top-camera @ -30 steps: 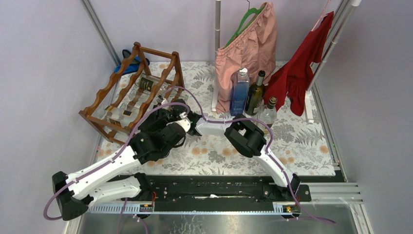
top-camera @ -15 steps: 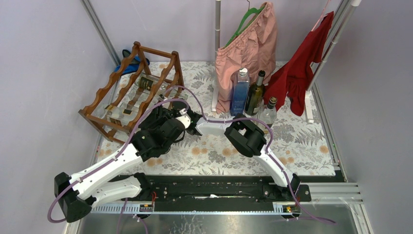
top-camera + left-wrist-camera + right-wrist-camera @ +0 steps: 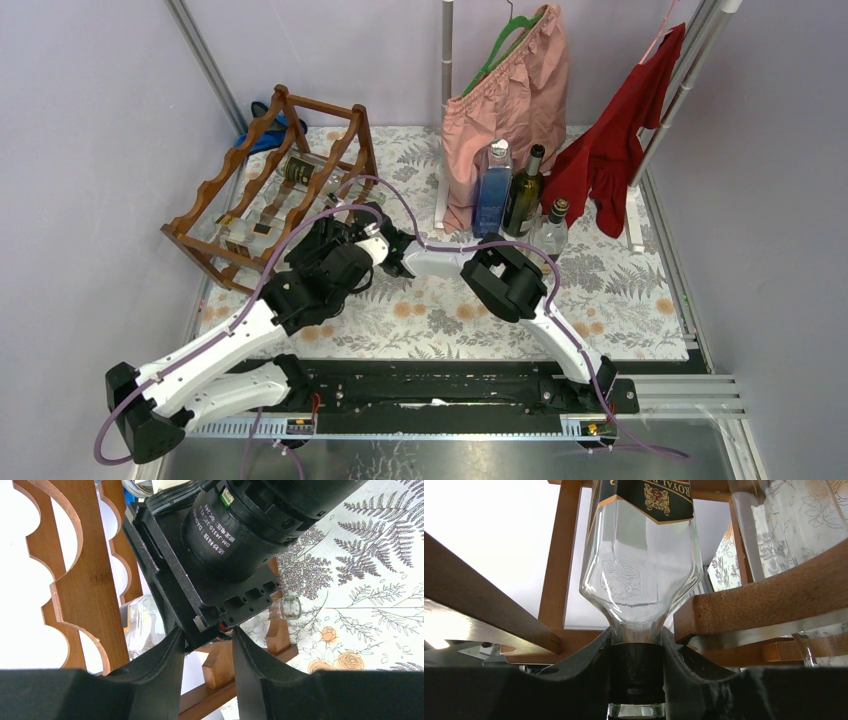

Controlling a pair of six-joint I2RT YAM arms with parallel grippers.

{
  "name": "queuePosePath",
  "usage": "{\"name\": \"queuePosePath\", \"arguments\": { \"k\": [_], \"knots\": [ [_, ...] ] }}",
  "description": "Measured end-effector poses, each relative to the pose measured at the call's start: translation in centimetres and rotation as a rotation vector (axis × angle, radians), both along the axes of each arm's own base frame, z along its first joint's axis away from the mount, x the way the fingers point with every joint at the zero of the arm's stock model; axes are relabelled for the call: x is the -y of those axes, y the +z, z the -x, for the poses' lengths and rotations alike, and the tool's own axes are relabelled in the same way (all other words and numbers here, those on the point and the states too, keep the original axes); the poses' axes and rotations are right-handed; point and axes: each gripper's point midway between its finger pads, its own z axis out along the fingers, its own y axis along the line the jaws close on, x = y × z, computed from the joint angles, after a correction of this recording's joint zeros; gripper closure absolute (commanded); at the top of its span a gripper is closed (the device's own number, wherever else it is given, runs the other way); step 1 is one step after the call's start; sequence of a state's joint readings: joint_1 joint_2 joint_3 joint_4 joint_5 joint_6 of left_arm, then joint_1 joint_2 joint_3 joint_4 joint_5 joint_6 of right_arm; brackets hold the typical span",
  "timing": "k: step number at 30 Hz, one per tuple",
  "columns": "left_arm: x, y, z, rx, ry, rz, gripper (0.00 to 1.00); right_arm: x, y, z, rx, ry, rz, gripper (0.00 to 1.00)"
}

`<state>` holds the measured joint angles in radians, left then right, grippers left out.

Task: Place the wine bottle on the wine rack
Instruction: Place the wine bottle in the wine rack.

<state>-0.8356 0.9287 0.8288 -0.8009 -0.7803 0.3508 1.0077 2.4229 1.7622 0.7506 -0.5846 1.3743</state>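
Right fingers point(image 3: 589, 672) grip wine bottle point(image 3: 641, 570) between wine rack point(image 3: 764, 600) rails.

Wine rack point(image 3: 95, 580): reddish-brown wood. Wine bottle point(image 3: 641, 575): clear glass, black label edged in gold, black neck band. Table cover point(image 3: 620, 290): white, printed with grey ferns and orange flowers. Pink garment point(image 3: 510, 100); red garment point(image 3: 615, 140).
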Motion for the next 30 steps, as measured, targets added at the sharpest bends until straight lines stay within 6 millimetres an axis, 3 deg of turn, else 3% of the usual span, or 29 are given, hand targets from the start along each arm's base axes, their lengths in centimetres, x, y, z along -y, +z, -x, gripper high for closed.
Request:
{"name": "queuePosePath", "arguments": {
  "k": [15, 19, 30],
  "knots": [
    [-0.4, 0.1, 0.0, -0.002, -0.008, -0.006, 0.65, 0.0, -0.2, 0.0, 0.009, 0.0, 0.001, 0.49],
    [-2.0, -0.2, 0.0, 0.001, 0.047, -0.042, 0.65, 0.0, -0.2, 0.1, 0.008, 0.001, 0.001, 0.48],
    [-2.0, -0.2, 0.0, 0.001, 0.042, -0.045, 0.63, 0.0, -0.2, 0.1, 0.008, 0.001, 0.002, 0.47]
  ]
}}
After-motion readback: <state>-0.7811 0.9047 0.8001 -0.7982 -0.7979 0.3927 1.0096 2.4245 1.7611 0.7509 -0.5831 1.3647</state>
